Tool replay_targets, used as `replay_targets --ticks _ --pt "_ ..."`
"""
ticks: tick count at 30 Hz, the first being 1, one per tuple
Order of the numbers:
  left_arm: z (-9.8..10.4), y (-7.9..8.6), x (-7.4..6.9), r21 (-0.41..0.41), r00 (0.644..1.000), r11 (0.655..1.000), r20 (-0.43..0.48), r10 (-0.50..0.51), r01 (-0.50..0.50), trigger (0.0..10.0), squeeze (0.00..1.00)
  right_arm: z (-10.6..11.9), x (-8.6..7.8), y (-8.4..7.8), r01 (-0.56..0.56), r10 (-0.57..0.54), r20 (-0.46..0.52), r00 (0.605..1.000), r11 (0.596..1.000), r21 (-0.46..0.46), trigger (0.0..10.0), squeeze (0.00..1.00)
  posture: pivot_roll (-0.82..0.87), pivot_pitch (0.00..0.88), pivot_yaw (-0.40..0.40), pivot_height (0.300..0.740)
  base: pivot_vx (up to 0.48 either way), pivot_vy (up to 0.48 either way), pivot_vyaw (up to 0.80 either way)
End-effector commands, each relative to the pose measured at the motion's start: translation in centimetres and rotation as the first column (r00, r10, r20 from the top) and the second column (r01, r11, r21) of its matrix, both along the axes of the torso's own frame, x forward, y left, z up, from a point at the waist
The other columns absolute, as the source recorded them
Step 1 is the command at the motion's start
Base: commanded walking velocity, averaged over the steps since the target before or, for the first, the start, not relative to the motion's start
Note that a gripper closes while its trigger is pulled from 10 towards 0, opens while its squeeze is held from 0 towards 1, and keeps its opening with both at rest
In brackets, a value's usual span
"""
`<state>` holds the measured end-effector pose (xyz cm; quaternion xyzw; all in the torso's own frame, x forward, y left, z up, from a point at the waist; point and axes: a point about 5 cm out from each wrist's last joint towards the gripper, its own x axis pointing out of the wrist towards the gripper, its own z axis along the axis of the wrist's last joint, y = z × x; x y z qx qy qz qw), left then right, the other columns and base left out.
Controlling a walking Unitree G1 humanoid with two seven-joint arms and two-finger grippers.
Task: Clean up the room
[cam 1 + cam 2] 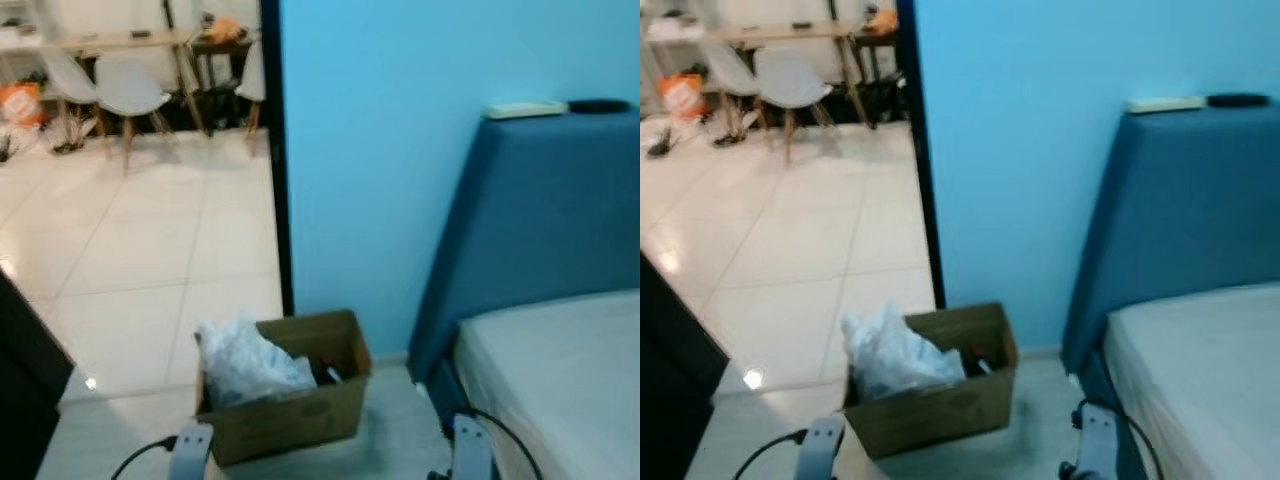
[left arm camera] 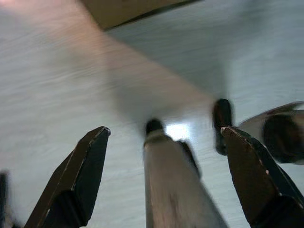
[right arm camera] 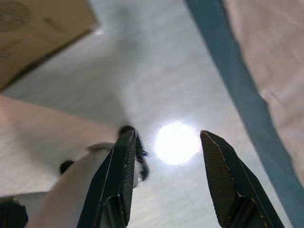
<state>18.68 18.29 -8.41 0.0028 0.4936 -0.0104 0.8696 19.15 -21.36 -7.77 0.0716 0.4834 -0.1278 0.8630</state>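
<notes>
Here we are at the edge of the bedroom, head camera tipped down at a cardboard box (image 1: 290,395) on the pale floor (image 1: 130,300), standing just in front of the blue wall (image 1: 400,180) beside the doorway; a crumpled white plastic bag (image 1: 245,360) bulges out of its left half and something dark sits deeper inside, too blurred to name; the bed (image 1: 560,370) with its blue headboard (image 1: 540,220) lies just to the right of the box; both arms hang low, the left gripper (image 2: 161,166) spread wide with nothing between its fingers (image 2: 80,175), the right gripper (image 3: 166,175) likewise spread and empty, both pointed down at bare floor; now the risks, as I judge them; the box is open-topped and light-looking, so a foot or a swinging arm could nudge it and tip the bag out; the bed corner is close on the right, and a step forward on that side could clip the frame; the bag sits loose and high, so a grab at the box rim might snag plastic instead of cardboard; and the blur in these views suggests motion, which makes any reach from here hard to place.
</notes>
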Motion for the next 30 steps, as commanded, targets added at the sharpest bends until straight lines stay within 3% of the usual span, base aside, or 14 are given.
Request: replay_targets --ticks 1,30 --pt "-0.2 0.5 -0.6 0.008 1.0 1.0 -0.027 -0.008 0.008 10.0 0.0 -0.2 0.0 0.9 -0.022 0.022 -0.005 1.0 1.0 0.014 10.0 0.0 0.0 0.0 -0.014 0.707 0.0 0.0 -0.68" --pt "-0.7 -1.4 -1.5 -0.063 0.991 0.99 -0.045 -0.126 0.123 10.0 0.0 0.2 0.5 0.4 -0.014 0.015 0.017 1.0 1.0 -0.018 10.0 0.0 -0.01 0.0 -0.016 0.707 0.0 0.0 -0.67"
